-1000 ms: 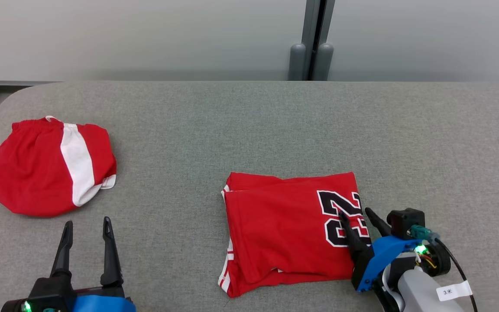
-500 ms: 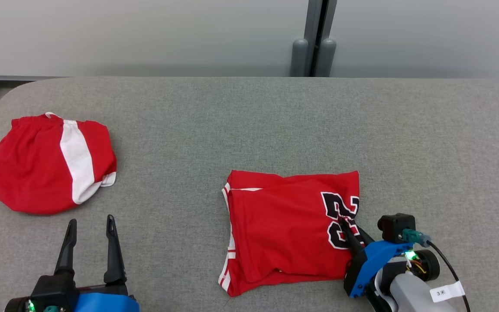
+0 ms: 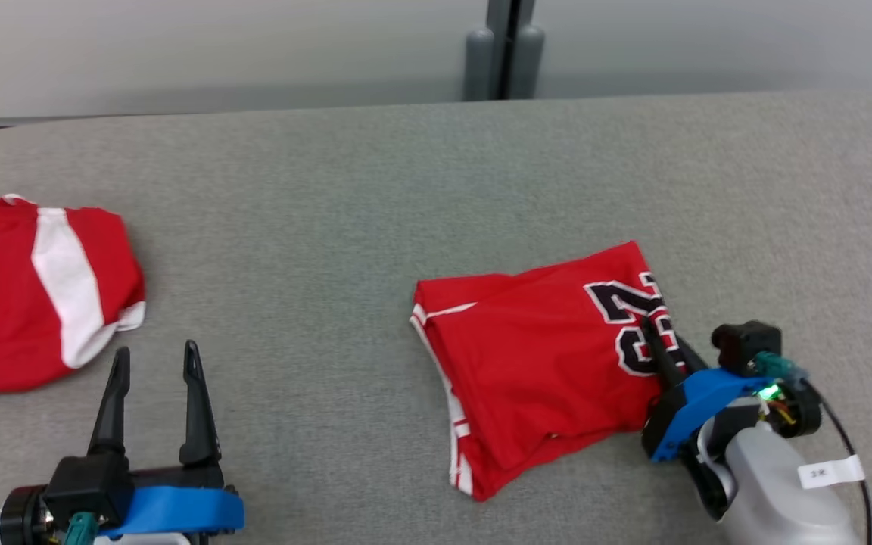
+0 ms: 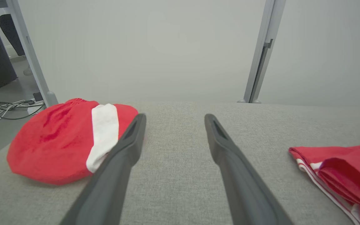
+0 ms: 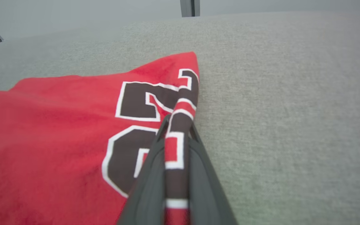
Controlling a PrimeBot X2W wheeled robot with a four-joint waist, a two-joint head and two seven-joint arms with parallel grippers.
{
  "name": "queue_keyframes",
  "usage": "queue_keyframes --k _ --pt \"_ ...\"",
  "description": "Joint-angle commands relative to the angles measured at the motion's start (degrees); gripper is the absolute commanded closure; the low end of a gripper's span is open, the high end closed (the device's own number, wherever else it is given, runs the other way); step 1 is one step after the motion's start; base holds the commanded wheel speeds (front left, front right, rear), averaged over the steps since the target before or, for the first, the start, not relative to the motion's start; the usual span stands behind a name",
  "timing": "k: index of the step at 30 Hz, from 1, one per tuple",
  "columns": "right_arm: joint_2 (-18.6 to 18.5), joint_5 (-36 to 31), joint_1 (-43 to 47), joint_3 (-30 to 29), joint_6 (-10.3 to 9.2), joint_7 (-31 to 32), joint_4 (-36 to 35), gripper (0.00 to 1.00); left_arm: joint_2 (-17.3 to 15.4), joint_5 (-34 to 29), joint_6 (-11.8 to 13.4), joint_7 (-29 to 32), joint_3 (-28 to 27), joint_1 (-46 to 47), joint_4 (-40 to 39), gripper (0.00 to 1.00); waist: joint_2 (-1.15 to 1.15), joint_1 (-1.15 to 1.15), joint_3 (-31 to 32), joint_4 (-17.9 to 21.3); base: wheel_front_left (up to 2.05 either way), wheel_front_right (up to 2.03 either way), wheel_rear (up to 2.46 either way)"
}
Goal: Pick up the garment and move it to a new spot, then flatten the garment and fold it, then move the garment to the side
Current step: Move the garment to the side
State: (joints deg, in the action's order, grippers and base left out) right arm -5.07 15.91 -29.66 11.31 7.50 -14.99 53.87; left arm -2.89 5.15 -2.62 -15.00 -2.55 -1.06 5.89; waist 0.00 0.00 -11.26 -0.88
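Most of the task looks done: the red garment [image 3: 542, 363] lies folded on the grey table [image 3: 330, 227], and the right hand [image 3: 663, 338] pinches its numbered edge, so only moving it aside remains.

Bright, even, diffuse light, faint soft shadows on the table [image 3: 375, 189]; right wrist view blurred up close, left wrist view's wide lens tilts the wall post [image 4: 261, 53].
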Motion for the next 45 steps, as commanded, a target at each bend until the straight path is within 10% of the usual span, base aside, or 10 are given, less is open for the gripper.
queue_keyframes --k 1,21,45 --pt "-1.18 -0.87 -1.11 -1.27 -0.01 -0.26 -0.90 1.00 0.02 0.12 -0.22 -0.25 0.12 1.73 -0.69 0.00 0.00 0.00 -1.03 1.07 0.00 0.00 0.00" --pt "-1.17 -4.49 -1.75 -8.75 -0.01 -0.22 -8.48 1.00 -1.60 -3.34 -2.32 -0.21 -1.30 9.45 -4.49 0.00 0.00 0.00 -11.45 15.35 0.00 0.00 0.00" --pt "-11.54 -9.19 -33.83 -2.44 -0.01 0.78 0.55 1.00 -3.44 -4.63 -3.14 -0.20 -1.00 15.15 -10.23 0.00 0.00 0.00 -21.48 11.73 0.00 0.00 0.00"
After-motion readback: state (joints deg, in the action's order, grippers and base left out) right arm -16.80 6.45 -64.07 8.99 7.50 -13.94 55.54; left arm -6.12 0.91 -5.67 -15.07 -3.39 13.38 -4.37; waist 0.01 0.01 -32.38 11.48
